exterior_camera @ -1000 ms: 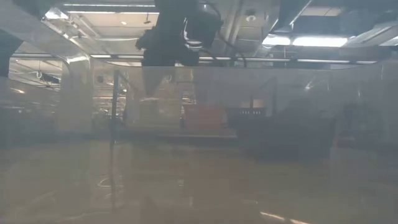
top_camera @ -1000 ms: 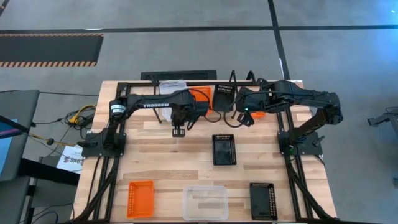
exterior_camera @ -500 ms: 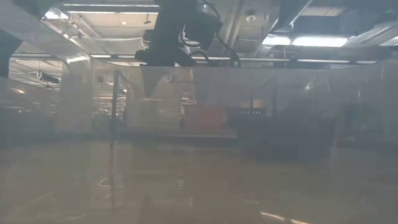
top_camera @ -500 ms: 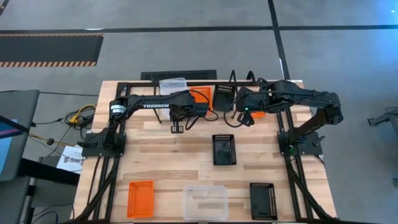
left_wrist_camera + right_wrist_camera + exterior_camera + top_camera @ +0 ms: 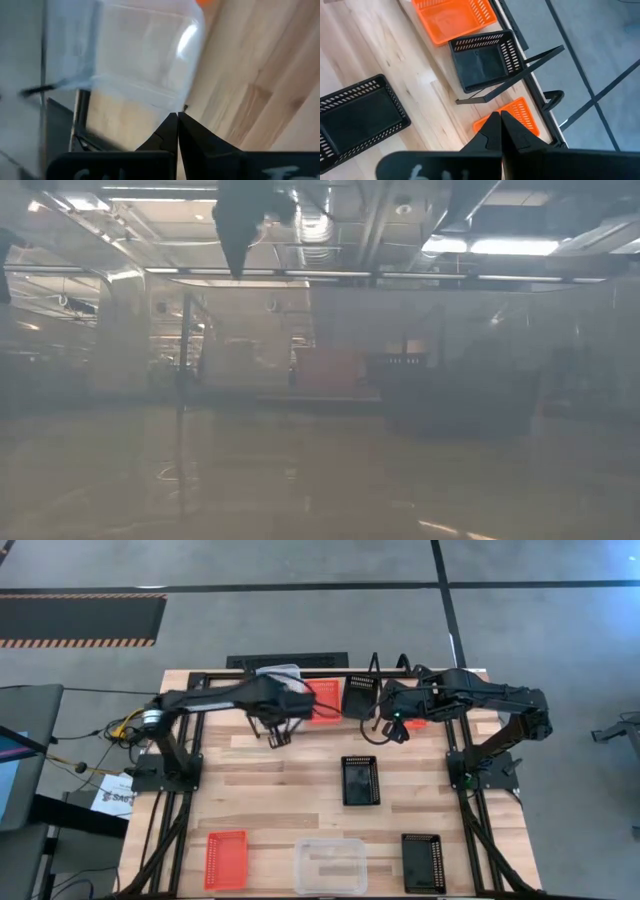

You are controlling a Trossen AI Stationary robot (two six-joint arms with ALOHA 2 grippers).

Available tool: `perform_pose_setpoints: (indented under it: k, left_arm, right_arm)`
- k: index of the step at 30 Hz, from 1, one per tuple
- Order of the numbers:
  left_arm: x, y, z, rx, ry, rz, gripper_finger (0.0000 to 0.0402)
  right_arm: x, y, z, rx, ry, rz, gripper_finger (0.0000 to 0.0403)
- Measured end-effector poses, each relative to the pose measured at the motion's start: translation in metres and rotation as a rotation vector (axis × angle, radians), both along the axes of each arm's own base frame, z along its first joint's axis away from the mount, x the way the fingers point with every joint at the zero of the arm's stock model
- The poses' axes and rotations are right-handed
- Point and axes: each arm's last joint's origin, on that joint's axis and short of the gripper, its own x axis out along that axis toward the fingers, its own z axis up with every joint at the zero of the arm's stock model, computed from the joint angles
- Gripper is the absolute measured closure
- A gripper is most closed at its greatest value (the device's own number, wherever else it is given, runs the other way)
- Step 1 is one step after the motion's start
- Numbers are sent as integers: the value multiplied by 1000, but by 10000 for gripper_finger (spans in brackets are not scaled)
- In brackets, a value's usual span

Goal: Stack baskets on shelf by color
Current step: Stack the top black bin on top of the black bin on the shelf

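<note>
The shelf stands at the table's far edge. On or at it rest a clear basket, an orange basket and a black basket. Another orange basket lies to their right. A black basket sits mid-table. Orange, clear and black baskets line the near edge. My left gripper is shut and raised, just near of the clear basket. My right gripper is shut, beside the right orange basket.
The shelf's black wire loops stick up beside the black basket. Bare wooden tabletop lies between the far baskets and the near row. The low view looks through the hazy clear basket at the near edge.
My left arm has swung toward the table's left, and its gripper has moved up and a little toward the far edge, nearer the clear basket. The right arm and the baskets have kept still.
</note>
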Motion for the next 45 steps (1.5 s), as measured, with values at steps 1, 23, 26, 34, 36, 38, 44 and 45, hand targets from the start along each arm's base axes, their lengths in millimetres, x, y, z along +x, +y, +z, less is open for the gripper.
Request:
perform_pose_setpoints:
  k: [1,23,26,34,36,38,44,45]
  left_arm:
    - [-7,-2,9,14,-42,28,401]
    - [-86,-47,85,216,-426,82,401]
    - [-95,-48,86,197,-402,11,401]
    - [-144,-46,70,145,-389,-1,401]
    - [-155,-46,58,126,-383,21,401]
    - [-163,-47,45,84,-390,27,401]
    - [-169,-50,4,-55,-470,-5,401]
    - [-169,-51,-3,-74,-486,-11,401]
  right_arm:
    - [0,-1,0,-5,0,-4,395]
    - [3,9,-14,355,-191,-404,395]
    - [4,27,-32,403,-176,-493,395]
    - [1,79,-86,458,-194,-766,395]
    - [2,90,-96,487,-233,-793,395]
    - [4,98,-105,511,-261,-797,395]
    - [12,100,-135,538,-326,-783,375]
    - [12,99,-140,536,-326,-790,369]
